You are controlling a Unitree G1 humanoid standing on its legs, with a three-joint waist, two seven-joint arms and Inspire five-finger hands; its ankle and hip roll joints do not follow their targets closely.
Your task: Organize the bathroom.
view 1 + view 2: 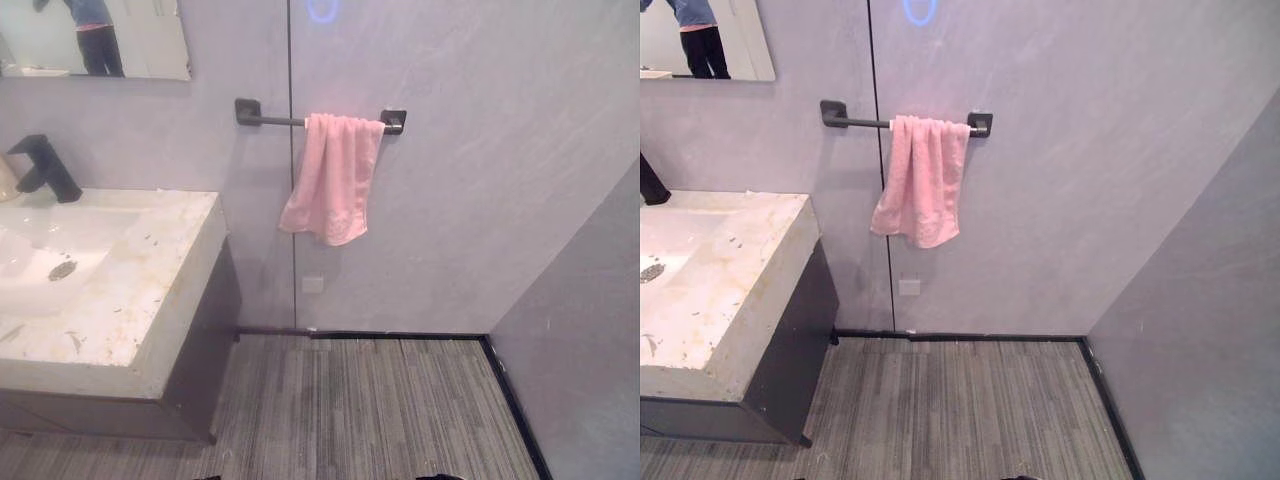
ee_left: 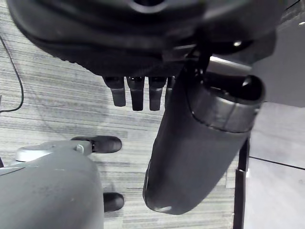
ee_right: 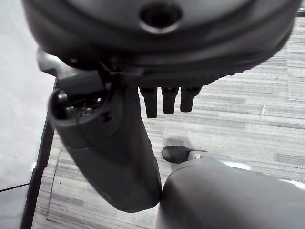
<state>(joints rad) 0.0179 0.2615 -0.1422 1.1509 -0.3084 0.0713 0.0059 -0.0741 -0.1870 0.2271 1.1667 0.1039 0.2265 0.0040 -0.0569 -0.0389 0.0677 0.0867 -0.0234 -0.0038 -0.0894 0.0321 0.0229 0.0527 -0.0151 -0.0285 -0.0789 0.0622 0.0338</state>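
A pink towel [image 1: 333,176] hangs bunched over the right end of a dark towel bar [image 1: 270,121] on the grey wall, also seen as the towel [image 1: 922,178] on the bar [image 1: 855,122]. My left hand [image 2: 136,90] hangs down over the striped floor, its fingers straight and holding nothing. My right hand [image 3: 164,100] hangs the same way, fingers straight and empty. Both hands are far below the towel.
A white stone vanity [image 1: 150,300] with a basin and drain [image 1: 62,269] stands at the left, a black faucet [image 1: 45,168] at its back. A mirror [image 1: 95,40] above reflects a person. A grey wall closes the right side [image 1: 580,350].
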